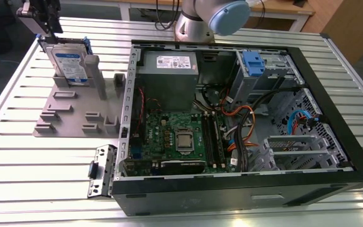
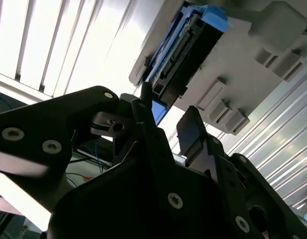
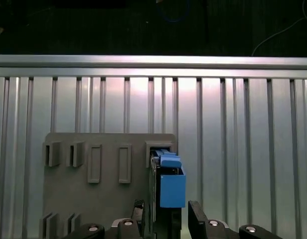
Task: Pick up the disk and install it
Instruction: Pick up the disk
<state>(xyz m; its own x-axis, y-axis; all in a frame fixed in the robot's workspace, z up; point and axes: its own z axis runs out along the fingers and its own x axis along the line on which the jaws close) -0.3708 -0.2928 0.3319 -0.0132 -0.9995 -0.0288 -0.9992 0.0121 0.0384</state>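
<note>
The disk [image 1: 71, 64], silver with a white-and-blue label and blue rails, stands on edge in a slot of the grey holder plate [image 1: 68, 113] at the exterior view's left. My gripper [image 1: 47, 29] hangs just above its top edge, open. In the first wrist view the disk [image 3: 171, 188] lies in line with the gap of the gripper [image 3: 167, 215], with one dark finger on either side. In the second wrist view the two fingertips [image 2: 143, 94] point at the disk [image 2: 186, 47] and stay apart from it.
An open computer case [image 1: 307, 71] lies on the slatted metal table [image 1: 17, 156], to the exterior view's right of the holder. Inside are a grey power supply [image 1: 168, 71], a green motherboard [image 1: 175, 137], cables and a drive cage with a blue bracket [image 1: 253, 61].
</note>
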